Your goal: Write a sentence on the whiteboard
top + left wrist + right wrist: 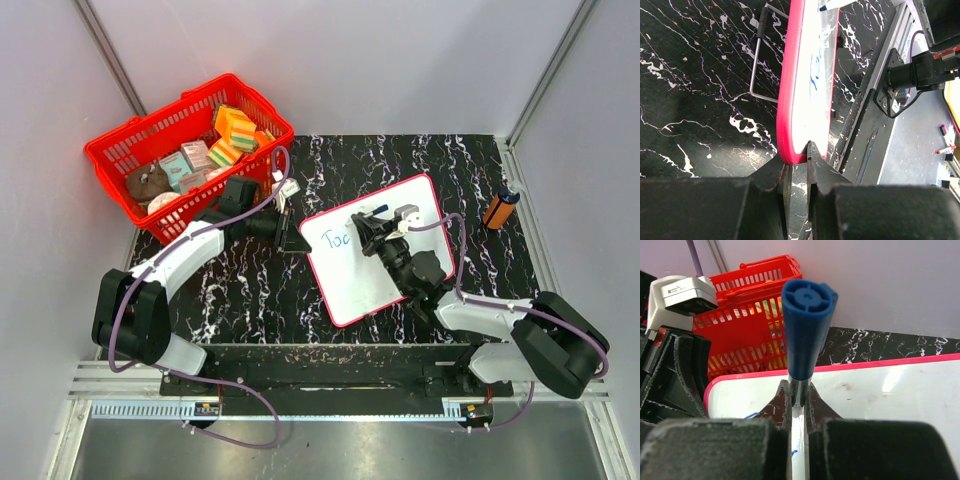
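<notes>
Item: left fingers are clamping whiteboard corner between them, steadying it, while right fingers are gripping marker, writing sentence just below them.

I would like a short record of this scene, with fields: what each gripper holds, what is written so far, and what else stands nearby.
left gripper: shut on the red rim of the whiteboard
right gripper: shut on a blue marker, above the whiteboard
writing: blue letters, about "Toc", sentence not finished
far left: red basket with sponges and boxes
far right: small orange object, apart from the whiteboard
</notes>
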Controlling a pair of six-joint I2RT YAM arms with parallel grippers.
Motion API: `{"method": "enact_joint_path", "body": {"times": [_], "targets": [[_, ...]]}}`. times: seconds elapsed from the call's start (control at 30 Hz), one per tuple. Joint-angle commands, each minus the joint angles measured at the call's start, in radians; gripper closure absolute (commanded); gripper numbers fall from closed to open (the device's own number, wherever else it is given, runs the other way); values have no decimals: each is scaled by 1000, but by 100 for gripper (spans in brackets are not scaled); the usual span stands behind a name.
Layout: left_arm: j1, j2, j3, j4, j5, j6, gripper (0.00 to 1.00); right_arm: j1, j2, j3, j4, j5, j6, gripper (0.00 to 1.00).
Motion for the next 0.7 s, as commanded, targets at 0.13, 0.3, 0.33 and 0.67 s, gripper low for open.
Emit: {"method": "enact_joint_path", "body": {"times": [0.13, 0.3, 0.33, 0.67], "targets": [[-58, 27, -35, -137, -66, 184, 100, -16, 20, 22, 67, 51, -10, 100], [-58, 27, -37, -137, -68, 185, 100, -17, 28, 15, 73, 46, -1, 100], [-58, 27, -35, -135, -68, 184, 100, -17, 26, 12, 72, 43, 1, 100], [-60, 27, -37, -137, -71, 184, 100, -17, 11, -21, 58, 6, 30, 100]]}}
